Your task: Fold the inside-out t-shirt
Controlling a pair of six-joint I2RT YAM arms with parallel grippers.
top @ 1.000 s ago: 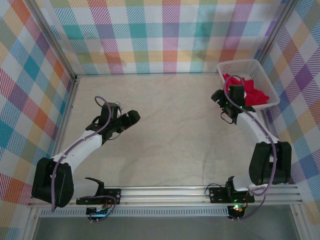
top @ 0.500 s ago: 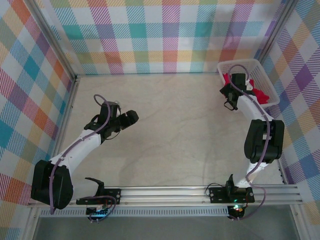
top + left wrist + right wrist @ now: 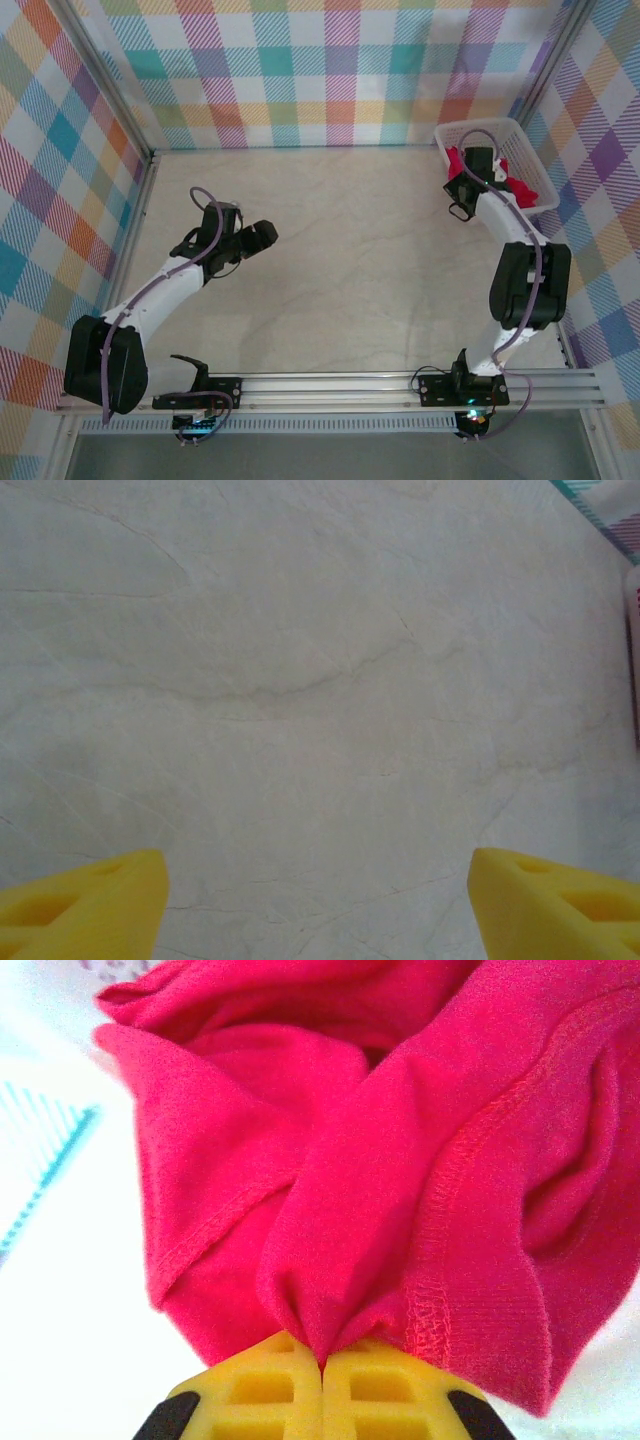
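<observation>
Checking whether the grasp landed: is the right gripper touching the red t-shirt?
Touching. The right wrist view shows the right gripper with a fold of the red t-shirt pinched between its closed jaws, the cloth bunching where they meet.

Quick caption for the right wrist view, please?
Right gripper shut on a bunched fold of the crimson-red cloth t-shirt.
</observation>
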